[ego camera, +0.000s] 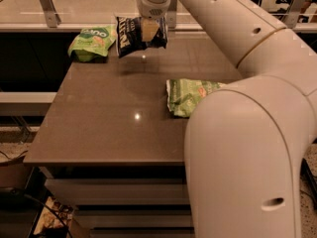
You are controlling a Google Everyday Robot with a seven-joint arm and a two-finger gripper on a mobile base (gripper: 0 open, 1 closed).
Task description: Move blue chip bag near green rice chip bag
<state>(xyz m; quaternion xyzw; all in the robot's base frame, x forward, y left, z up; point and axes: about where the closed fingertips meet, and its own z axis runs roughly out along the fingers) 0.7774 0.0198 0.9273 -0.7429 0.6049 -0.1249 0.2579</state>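
Observation:
The blue chip bag (130, 37) is dark navy with white lettering and hangs in the air above the far part of the table. My gripper (151, 29) is shut on its right side and holds it up. The green rice chip bag (92, 42) is small and bright green. It lies at the far left corner of the table, just left of the held bag, with a small gap between them.
A larger pale green bag (190, 95) lies on the grey table (124, 128) at the right, partly hidden by my arm (237, 133). A metal rail and post (47, 4) run behind the table. Drawers sit below the front edge.

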